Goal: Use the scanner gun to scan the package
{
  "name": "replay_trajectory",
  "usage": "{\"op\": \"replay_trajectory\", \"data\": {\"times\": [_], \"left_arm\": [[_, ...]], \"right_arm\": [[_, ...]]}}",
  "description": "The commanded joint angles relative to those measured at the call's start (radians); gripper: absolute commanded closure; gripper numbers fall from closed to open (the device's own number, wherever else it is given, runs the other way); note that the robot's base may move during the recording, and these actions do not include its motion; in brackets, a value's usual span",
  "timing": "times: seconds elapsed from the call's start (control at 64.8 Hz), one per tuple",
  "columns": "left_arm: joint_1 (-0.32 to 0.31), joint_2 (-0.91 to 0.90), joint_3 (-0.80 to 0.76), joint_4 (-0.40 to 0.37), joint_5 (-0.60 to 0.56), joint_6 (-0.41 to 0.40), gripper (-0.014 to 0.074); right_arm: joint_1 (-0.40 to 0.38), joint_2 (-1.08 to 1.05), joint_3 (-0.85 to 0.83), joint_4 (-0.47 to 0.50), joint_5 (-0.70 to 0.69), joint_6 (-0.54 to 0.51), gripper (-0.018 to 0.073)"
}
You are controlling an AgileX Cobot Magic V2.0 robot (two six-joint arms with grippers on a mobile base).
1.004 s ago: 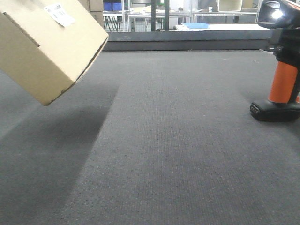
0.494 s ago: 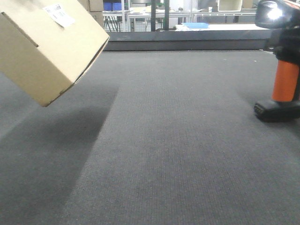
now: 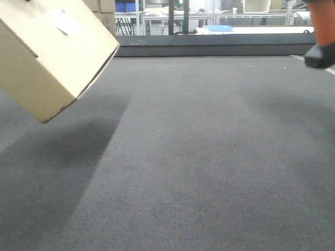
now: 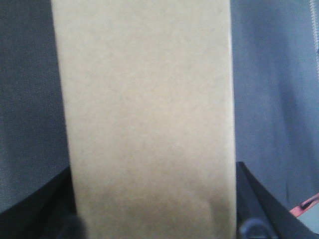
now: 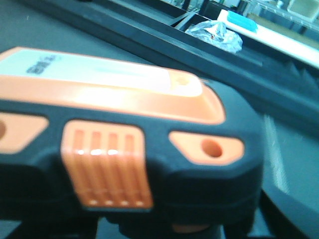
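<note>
Front view: the package [image 3: 49, 57] is hanging tilted in the upper left of the frame, clear of the grey tabletop [image 3: 199, 157] and casting a shadow below it. Its white barcode label [image 3: 64, 20] is sitting on the upper face, turned up and toward the right. At the upper right corner only the orange handle and black base of the scanner gun [image 3: 322, 49] are showing, also off the tabletop and well apart from the package; its head is cut off by the frame edge.

Left wrist view: the package [image 4: 149, 114] is filling the centre, and the left gripper [image 4: 154, 226] is pressing on it with 2 dark jaws, 1 at each lower corner, closed against its sides.

Right wrist view: the scanner gun [image 5: 124, 149] is filling the frame, blurred. The right gripper is not showing clearly, but since the gun is hanging in the air its jaws are probably clamping it.

Both pickups look done; what is remaining is aiming the gun's head at the label and reading it
</note>
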Motion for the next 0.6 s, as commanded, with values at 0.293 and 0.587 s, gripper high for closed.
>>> {"op": "replay_trajectory", "data": {"times": [0.293, 0.587], "left_arm": [[0.005, -0.009, -0.005, 0.021, 0.000, 0.007, 0.0708], [0.005, -0.009, -0.005, 0.033, 0.000, 0.007, 0.0708]], "right_arm": [[-0.001, 0.042, -0.134, -0.010, -0.028, -0.105, 0.0716], [-0.001, 0.075, -0.159, -0.010, -0.051, -0.105, 0.0716]]}}
